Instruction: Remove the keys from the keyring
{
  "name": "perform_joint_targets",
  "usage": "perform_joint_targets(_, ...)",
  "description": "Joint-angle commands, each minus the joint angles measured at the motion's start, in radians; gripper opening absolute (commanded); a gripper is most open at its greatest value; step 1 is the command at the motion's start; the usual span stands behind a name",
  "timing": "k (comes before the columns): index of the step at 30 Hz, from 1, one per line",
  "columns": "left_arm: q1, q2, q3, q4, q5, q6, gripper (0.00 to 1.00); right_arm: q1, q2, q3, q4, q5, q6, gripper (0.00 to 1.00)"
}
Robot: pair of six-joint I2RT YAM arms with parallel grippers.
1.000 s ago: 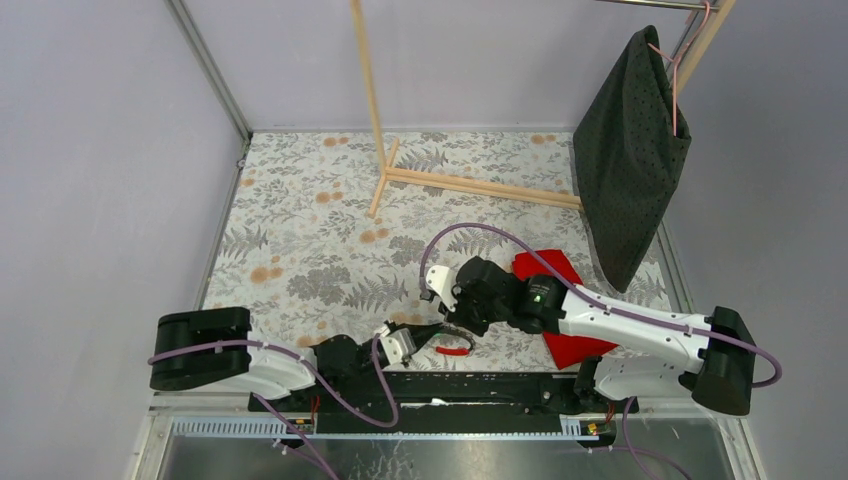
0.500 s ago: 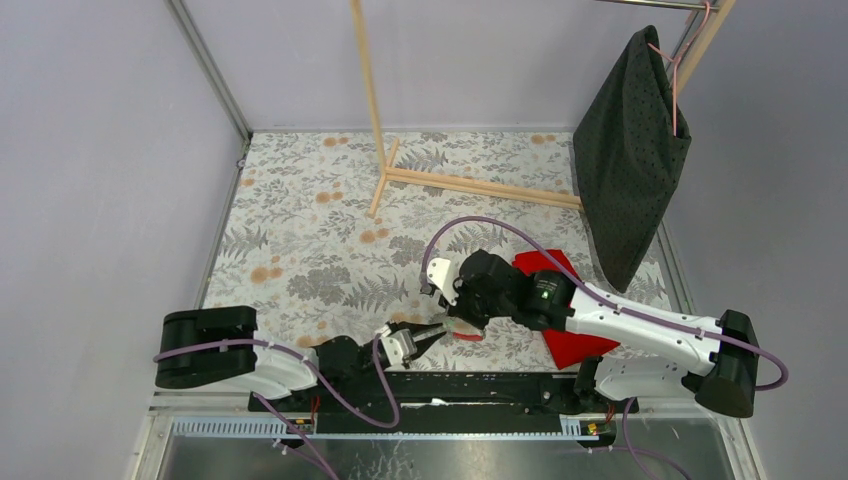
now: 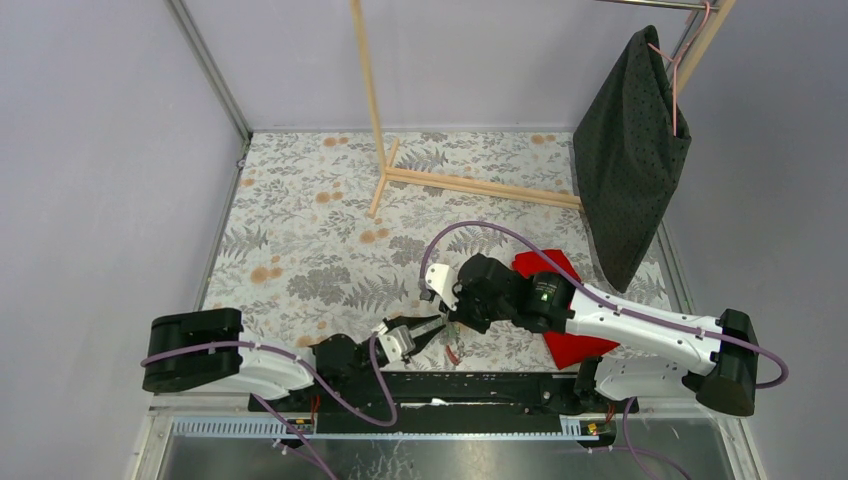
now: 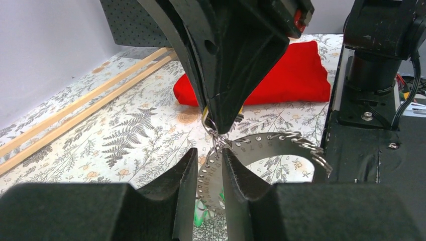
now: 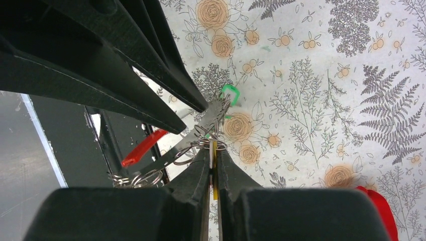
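The keyring [image 4: 271,145] is a flat silver ring with numbered holes, held on edge above the table. My left gripper [image 4: 208,153] is part open at its rim. My right gripper [image 5: 213,150] is shut on the yellow key [image 5: 214,168], which hangs from the ring by a small split ring. In the left wrist view the right gripper [image 4: 221,128] comes down onto the ring from above. A green key [image 5: 230,93] and a red key [image 5: 143,148] hang from the keyring [image 5: 161,159]. In the top view both grippers [image 3: 432,332] [image 3: 447,318] meet near the table's front edge.
A red cloth [image 3: 575,345] lies under the right arm. A wooden rack [image 3: 480,185] stands at the back, with a dark cloth [image 3: 630,150] on a hanger at the right. The black base rail [image 3: 480,385] runs just in front of the grippers. Spare split rings [image 4: 306,145] hang on the keyring.
The ring has turned between the grippers, and the red key has swung from sticking out to the right to hanging under it. The right gripper keeps its hold; the left has opened part way.
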Motion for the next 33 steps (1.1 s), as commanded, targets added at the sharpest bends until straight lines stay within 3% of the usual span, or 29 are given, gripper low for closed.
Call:
perform_joint_targets(1, 0.011, 0.031, 0.032, 0.05, 0.004, 0.01, 0.27, 0.015, -0.023, 0.049, 0.011, 0.014, -0.009, 0.0)
perform_joint_targets(19, 0.03, 0.122, 0.08, 0.095, 0.064, -0.006, 0.26, 0.03, -0.03, 0.047, 0.004, 0.017, 0.001, 0.0)
perform_joint_targets(25, 0.03, 0.129, 0.099, 0.066, 0.043, 0.0, 0.17, 0.037, -0.035, 0.048, 0.0, 0.016, 0.008, 0.0)
perform_joint_targets(28, 0.03, 0.122, 0.112, 0.038, 0.012, 0.004, 0.01, 0.039, -0.035, 0.048, -0.012, 0.019, 0.009, 0.0)
perform_joint_targets(33, 0.029, 0.092, 0.107, -0.01, 0.005, 0.012, 0.0, 0.039, -0.019, 0.062, -0.076, 0.14, 0.001, 0.0)
